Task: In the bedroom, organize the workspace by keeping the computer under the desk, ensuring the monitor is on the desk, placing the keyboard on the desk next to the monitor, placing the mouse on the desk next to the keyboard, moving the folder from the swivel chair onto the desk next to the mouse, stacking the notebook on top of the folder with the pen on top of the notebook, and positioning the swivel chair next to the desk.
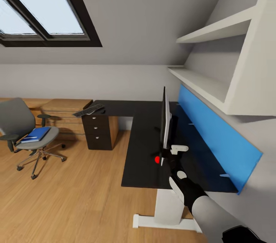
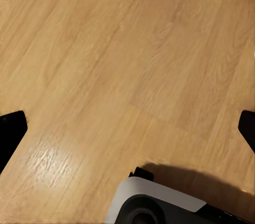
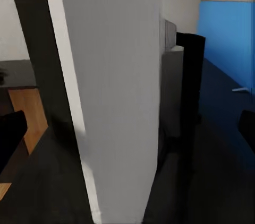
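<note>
Head view: the monitor [image 1: 165, 122] stands edge-on on the black surface [image 1: 142, 147] of the desk, near the blue wall panel [image 1: 218, 135] at right. The right gripper [image 1: 173, 151] sits at the monitor's near lower corner, by the red dot; its fingers seem to straddle the panel's edge, but whether they press on it I cannot tell. The keyboard [image 1: 89, 110] lies on the far left wing of the surface, above the drawer unit [image 1: 96, 132]. The swivel chair [image 1: 27, 132] stands well apart at far left on the wood floor [image 1: 84, 197], with the blue folder [image 1: 36, 134] on its seat.

Left wrist view: bare floor planks [image 2: 122, 65] below, and the left gripper's dark fingertips [image 2: 10, 131] at the picture's two sides, spread wide with nothing between them. A rounded grey part of the robot [image 2: 154, 203] shows beneath.

Right wrist view: the monitor's white back [image 3: 111, 91] looms very close, its black stand [image 3: 188, 86] behind, the blue panel [image 3: 226, 38] beyond.

The monitor is likely stiff, top-heavy and fragile at the screen; its smooth rim may slip. Best held low at the edge or by the stand, moved slowly to avoid tipping.
</note>
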